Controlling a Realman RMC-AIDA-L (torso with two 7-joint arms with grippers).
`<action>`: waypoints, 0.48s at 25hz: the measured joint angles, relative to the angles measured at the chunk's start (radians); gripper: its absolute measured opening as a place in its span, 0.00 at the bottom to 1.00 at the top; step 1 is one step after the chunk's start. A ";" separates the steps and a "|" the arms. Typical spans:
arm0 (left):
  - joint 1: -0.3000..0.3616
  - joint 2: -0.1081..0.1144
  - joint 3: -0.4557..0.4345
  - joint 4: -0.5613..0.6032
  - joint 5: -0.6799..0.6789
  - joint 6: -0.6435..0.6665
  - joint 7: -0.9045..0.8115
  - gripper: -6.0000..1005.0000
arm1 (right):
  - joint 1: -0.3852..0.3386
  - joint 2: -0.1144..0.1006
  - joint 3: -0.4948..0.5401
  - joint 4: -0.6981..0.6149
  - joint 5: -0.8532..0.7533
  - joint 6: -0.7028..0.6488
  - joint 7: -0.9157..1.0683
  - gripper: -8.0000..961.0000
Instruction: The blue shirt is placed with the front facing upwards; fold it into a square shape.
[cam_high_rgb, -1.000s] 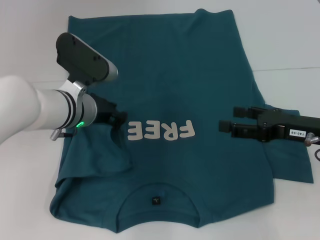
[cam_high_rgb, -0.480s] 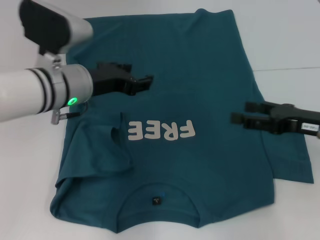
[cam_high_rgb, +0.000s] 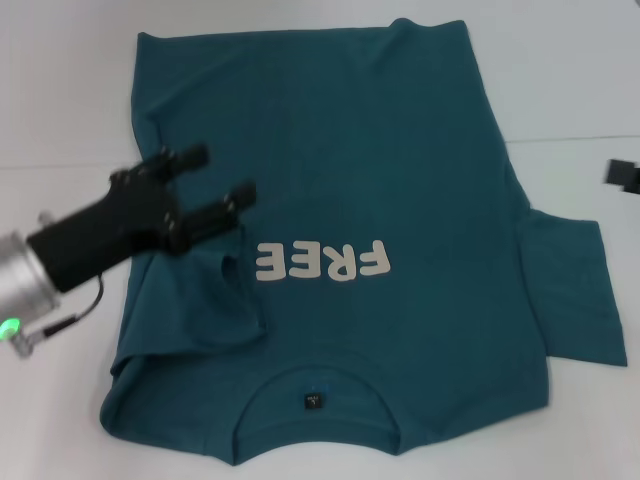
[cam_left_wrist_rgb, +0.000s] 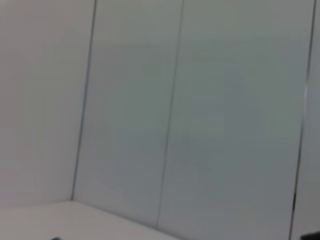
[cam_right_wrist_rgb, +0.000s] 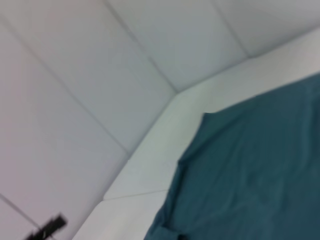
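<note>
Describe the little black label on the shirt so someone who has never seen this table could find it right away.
A large teal-blue shirt lies flat across the white table, with cream FREE lettering on its chest. Go from that lettering toward the robot to the curved neck opening at the shirt's near edge. The label is the small black square just inside that collar, the only dark patch on the plain teal cloth there.

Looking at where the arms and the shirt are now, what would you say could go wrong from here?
The left sleeve lies folded inward with loose wrinkles; it may spring open. The left claw, open, is raised high over the blue shirt and could snag the cloth if lowered. The right sleeve is unfolded, so the square could end lopsided.
</note>
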 joint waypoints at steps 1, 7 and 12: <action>0.007 0.004 -0.011 0.033 0.003 0.009 0.022 0.78 | -0.009 -0.013 0.001 -0.008 -0.001 -0.005 0.040 0.98; 0.066 0.007 -0.007 0.072 0.052 0.024 0.077 0.87 | -0.037 -0.057 0.019 -0.017 -0.090 0.009 0.250 0.98; 0.080 0.002 0.002 0.060 0.141 0.042 0.073 0.87 | -0.004 -0.069 0.043 -0.039 -0.312 0.041 0.358 0.98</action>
